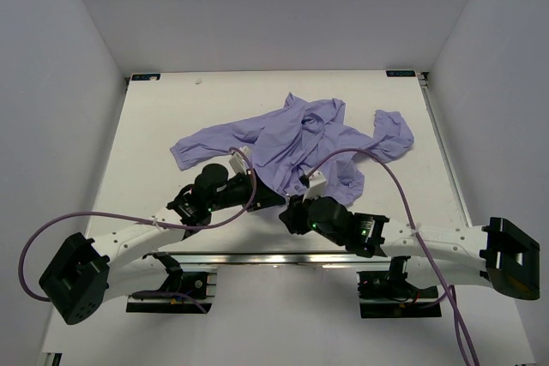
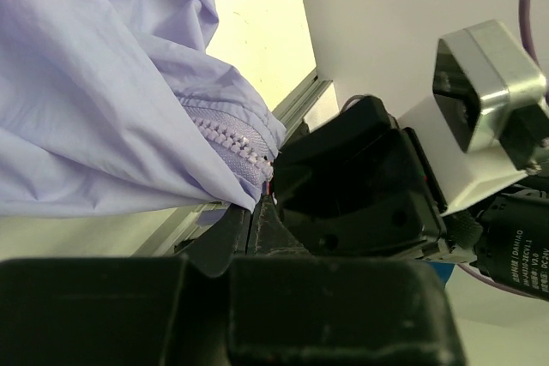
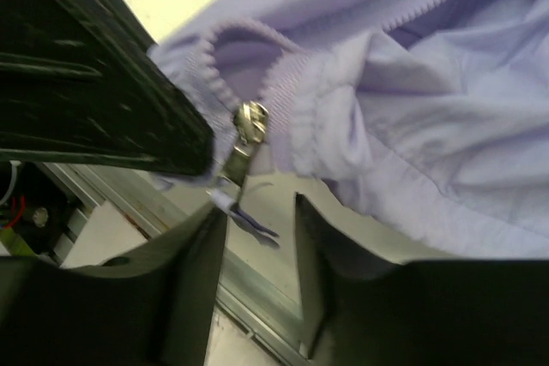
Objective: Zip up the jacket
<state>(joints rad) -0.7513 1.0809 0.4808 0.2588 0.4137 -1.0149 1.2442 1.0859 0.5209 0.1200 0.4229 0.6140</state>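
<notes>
At lower centre of the top view, both arms reach inward, low over the tabletop [image 1: 154, 117], to the near hem of the crumpled jacket [image 1: 292, 139]. The left fingers [image 2: 233, 233] pinch it by the zipper [image 2: 227, 136]; the right fingers [image 3: 206, 246] stand narrowly apart beneath the slider [image 3: 250, 119].

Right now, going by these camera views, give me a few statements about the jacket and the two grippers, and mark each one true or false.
1. The jacket lies crumpled on the table. True.
2. The right gripper is clamped shut on a sleeve. False: its jaws stand open, just below the metal zipper slider.
3. The left gripper pinches the jacket's edge next to the zipper teeth. True.
4. The two grippers are at the jacket's far edge. False: both are at its near edge, close together.
</notes>
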